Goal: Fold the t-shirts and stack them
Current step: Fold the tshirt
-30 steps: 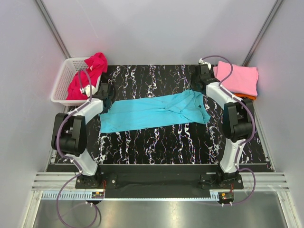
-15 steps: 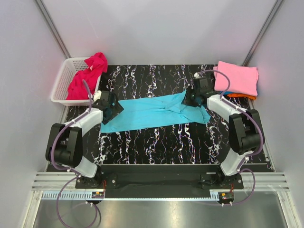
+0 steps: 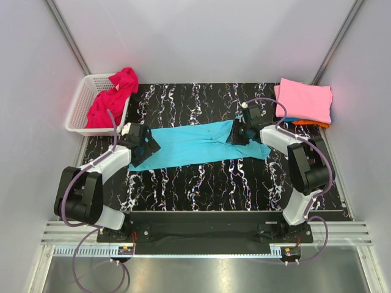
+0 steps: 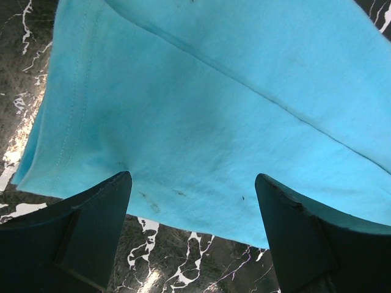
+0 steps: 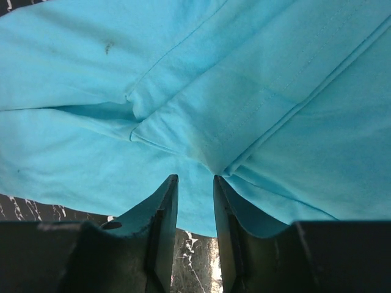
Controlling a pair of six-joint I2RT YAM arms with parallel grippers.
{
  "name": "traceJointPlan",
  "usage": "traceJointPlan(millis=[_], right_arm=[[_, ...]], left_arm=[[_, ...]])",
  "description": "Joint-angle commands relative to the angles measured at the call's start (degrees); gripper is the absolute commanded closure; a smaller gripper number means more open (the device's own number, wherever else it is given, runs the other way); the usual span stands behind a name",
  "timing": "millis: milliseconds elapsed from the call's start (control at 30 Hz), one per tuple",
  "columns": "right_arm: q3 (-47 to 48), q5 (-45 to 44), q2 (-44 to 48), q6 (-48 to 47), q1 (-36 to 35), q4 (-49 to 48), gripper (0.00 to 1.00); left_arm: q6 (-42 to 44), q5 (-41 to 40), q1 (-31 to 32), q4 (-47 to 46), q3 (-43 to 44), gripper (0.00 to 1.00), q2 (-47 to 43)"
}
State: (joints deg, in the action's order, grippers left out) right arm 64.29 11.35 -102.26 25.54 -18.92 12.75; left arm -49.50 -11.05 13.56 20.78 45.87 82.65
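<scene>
Top external view: we saw the turquoise shirt (image 3: 195, 143) spread flat on the black marbled table (image 3: 201, 183), in the middle, between the two arms.
Long axis: it ran left to right across the table, with the left end a little nearer than the right end.
Left gripper (image 3: 146, 143): it hung over the shirt's left end with its jaws wide apart. In the left wrist view they straddled the near edge beside the stitched hem (image 4: 61, 122), and nothing was held.
Right gripper (image 3: 238, 131): it sat low over the shirt's right end. In the right wrist view its jaws stood close together with a slim gap, and a raised fold (image 5: 183, 140) ran up to the tips. We could not tell whether any cloth was pinched.
Nearer arm: each arm was nearer its own end, so we judged the coming move to be a two-ended one, with both ends taken at once and carried along or across that axis.
Count on the table: one turquoise shirt, two grippers over it.
Count at far left: one white basket (image 3: 78, 107) with one red shirt (image 3: 113, 94) heaped in it and spilling over its rim. We could not tell whether more lay beneath.
Count at far right: one stack, with a folded pink shirt (image 3: 305, 101) on top and a blue and an orange shirt (image 3: 314, 124) showing only as edges under it.
</scene>
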Motion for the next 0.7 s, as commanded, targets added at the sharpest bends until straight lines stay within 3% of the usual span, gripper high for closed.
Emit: traceJointPlan(millis=[0,533,667], right_arm=[[3.64,-2.39,-1.8,-0.66,0.02,-0.1,0.64],[5.93,-4.06,-5.49,-1.55,0.02,1.31,0.64],[6.2,-2.66,-5.32,-1.11,-0.07,1.31,0.7]], left_arm=[[0.71,-1.52,-0.11,0.49,1.24,0.12,-1.79],[1.33,-1.34,-0.11,0.49,2.12,0.12,0.32],[1.42,-1.61,-0.11,0.67,1.95,0.12,-0.03]])
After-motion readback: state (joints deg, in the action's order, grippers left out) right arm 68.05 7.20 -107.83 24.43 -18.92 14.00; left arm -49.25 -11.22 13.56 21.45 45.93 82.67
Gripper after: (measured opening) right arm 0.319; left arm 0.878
